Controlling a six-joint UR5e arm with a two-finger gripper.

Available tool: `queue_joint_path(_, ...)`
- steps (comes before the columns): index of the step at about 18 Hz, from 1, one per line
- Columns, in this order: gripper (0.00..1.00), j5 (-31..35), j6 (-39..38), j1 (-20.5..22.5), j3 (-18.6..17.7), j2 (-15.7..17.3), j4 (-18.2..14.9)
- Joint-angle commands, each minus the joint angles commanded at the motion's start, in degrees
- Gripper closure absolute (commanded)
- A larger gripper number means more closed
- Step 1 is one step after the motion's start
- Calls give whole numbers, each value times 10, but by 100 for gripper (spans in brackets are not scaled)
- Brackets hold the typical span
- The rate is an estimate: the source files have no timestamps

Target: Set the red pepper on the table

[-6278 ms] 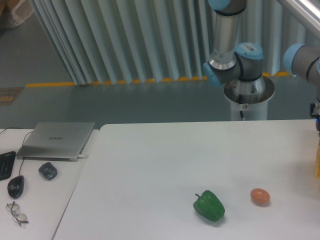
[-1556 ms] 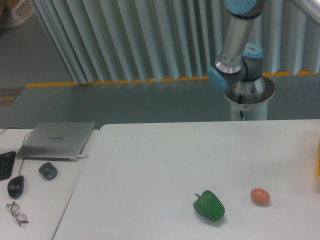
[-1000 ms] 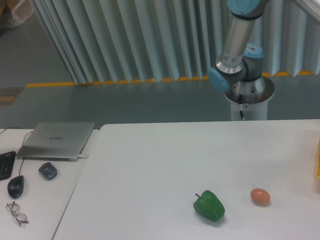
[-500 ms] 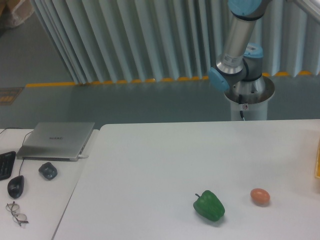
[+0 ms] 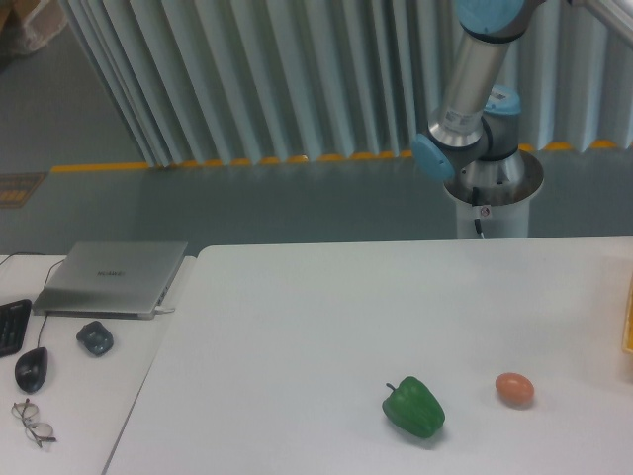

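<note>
The red pepper is out of view. The white table (image 5: 297, 327) fills the lower part of the camera view. Only the arm's base and lower links (image 5: 473, 109) show, standing behind the table's far edge at the upper right. The gripper itself is outside the frame.
A green bell pepper (image 5: 413, 407) lies near the table's front, with an orange-brown egg-shaped thing (image 5: 514, 389) to its right. A yellow object (image 5: 629, 332) peeks in at the right edge. On the left desk sit a laptop (image 5: 111, 277), mouse (image 5: 31, 369), glasses (image 5: 32, 421) and a dark puck (image 5: 95, 337).
The arm's upper link has swung slightly further to the right. The far-right arm segments seen earliest have left the frame. The objects on the table have not moved.
</note>
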Motion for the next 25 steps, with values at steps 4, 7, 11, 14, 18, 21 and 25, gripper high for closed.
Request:
queue_joint_path(4,100,-1,-17,-1,-1,1,0)
queue_joint_path(7,83,0,-12,-1,3,1,-1)
queue_joint_path(11,9,1,-13,-3,4,3,-4)
queue_joint_path(14,1,-4,-31,-4,-2,7,-7)
queue_joint_path(18,1,-16,-106,-6,-17,22,-11)
queue_joint_path(21,1,-20,-150,-2,-22,25,-25)
queue_joint_path(25,1,-20,-163,11,-23,28,-27)
